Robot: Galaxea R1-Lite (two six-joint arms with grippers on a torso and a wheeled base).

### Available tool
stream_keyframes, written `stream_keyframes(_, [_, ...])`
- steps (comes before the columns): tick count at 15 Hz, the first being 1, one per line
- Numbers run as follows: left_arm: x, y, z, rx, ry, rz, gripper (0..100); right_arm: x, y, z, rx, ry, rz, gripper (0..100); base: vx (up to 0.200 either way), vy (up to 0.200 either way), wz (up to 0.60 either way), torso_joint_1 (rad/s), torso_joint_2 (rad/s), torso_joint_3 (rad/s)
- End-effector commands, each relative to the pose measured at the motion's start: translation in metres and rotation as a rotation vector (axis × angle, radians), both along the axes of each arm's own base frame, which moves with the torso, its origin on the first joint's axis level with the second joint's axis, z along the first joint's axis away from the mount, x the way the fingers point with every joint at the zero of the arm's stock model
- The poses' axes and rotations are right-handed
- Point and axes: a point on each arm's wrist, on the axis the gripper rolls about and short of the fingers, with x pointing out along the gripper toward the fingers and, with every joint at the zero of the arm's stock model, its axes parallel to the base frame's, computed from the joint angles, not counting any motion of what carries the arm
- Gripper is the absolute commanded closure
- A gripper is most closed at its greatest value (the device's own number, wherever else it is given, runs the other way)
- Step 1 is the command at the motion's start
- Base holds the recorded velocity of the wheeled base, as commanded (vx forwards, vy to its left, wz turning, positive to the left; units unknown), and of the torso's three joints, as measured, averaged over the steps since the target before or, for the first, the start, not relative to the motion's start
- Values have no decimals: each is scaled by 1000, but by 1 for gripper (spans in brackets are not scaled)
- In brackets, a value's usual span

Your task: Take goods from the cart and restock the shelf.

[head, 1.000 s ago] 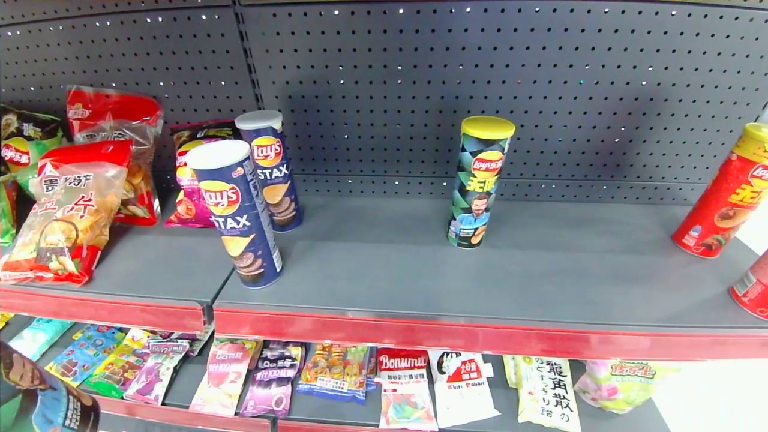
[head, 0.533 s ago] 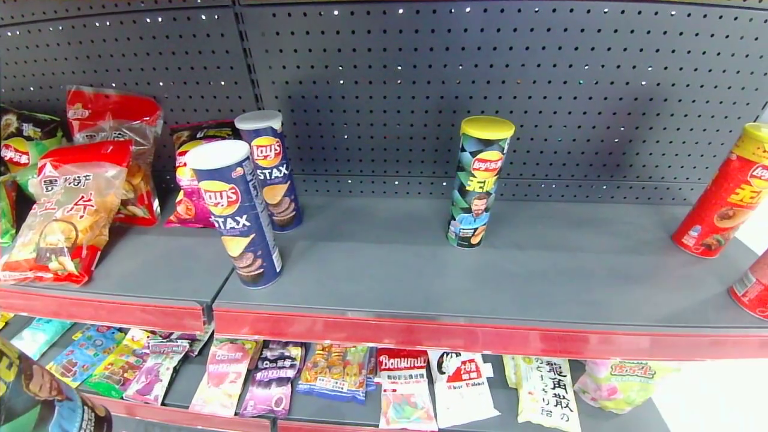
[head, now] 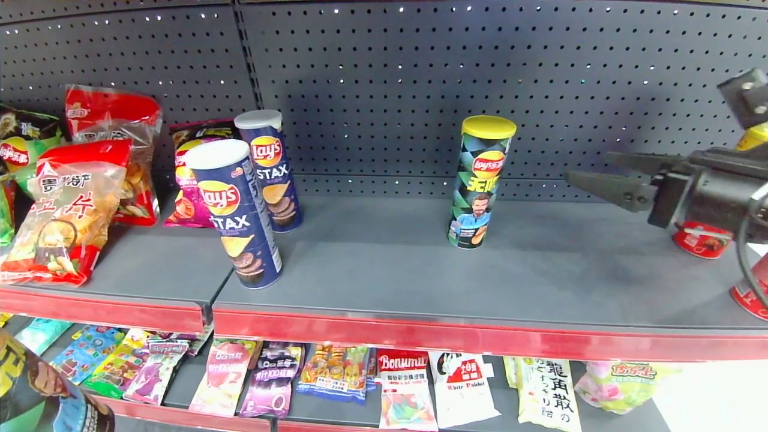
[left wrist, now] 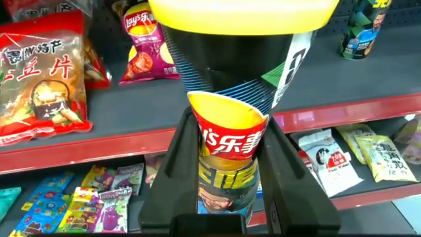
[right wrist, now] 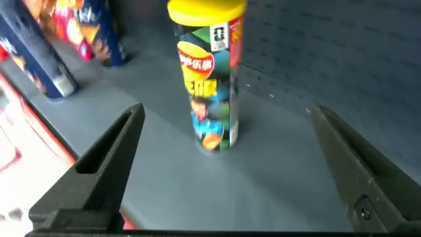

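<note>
- Left gripper [left wrist: 233,168] is closed on the held can [left wrist: 230,85], a yellow-lidded one, with one finger on each side of the body; the can is low at the near left, below the red front edge of the shelf [head: 540,282]
- Right gripper [head: 591,168] is wide open and carries nothing; it hangs over the right part of the shelf, fingers pointing to the left
- You also have the standing can [head: 480,180] of the same kind, upright toward the far side of the shelf, left of the Right gripper and apart from it; in the right wrist view it stands ahead of the tips, in line with the gap
- For your placing move, the free space lies up, far and to the right of the held can: the bare stretch between the two blue cans [head: 237,210] and the standing can
- Its long axis looks tilted in the head view, so I judge you must bring it upright before the base meets the shelf
- Your left arm is the nearer one to this stretch and already has the goods
- Take care with the right arm: the red can [head: 702,240] is just under it and could be knocked
</note>
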Motion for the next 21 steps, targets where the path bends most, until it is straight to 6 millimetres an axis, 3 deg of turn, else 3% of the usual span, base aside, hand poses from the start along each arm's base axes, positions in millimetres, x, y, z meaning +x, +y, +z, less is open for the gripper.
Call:
stream_keyframes(1, [1,0,0,0,7,-4,100,73,-3,-31,-60,48,85,0,0,0,0,0,0,0])
stream_keyframes(8, [1,0,-1,0,8,-9,100,92,4,-46,-56,79,200,0,0,0,0,0,0,0])
stream_keyframes(14, [1,0,1,2,0,-7,100,119,25,-50,-53,65,281,0,0,0,0,0,0,0])
stream_keyframes(19, [0,0,0,2,-1,-9,100,116,35,-48,-48,58,337,0,0,0,0,0,0,0])
stream_keyframes(21, [0,0,0,2,0,-9,100,124,43,-47,-47,42,358,0,0,0,0,0,0,0])
